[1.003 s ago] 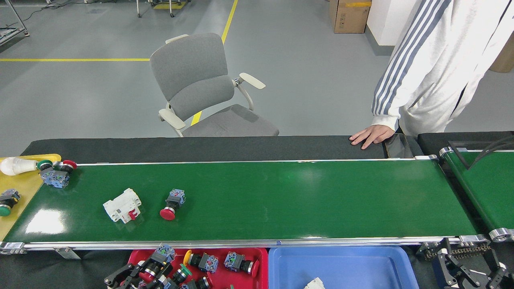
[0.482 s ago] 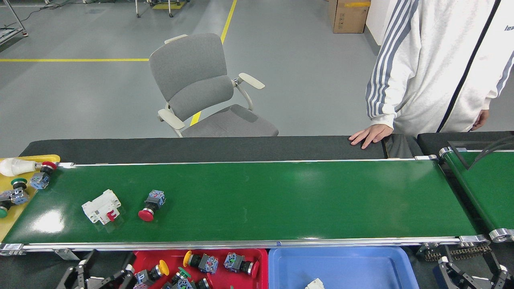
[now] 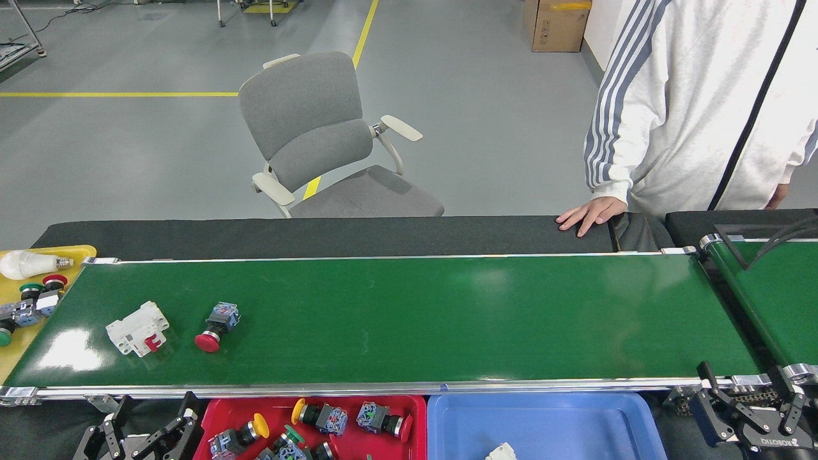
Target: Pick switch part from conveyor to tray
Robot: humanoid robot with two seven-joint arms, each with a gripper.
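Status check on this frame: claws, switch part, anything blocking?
Left claw open, empty, below the conveyor. Right claw open, empty. Red-button switch on belt beside white breaker. Path clear.

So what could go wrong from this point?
The red-capped switch and the white breaker lie near the conveyor left end, beside the yellow tray; both may run off unpicked. The left pincer sits below the rail, open and empty. A person's hand rests by the far edge.
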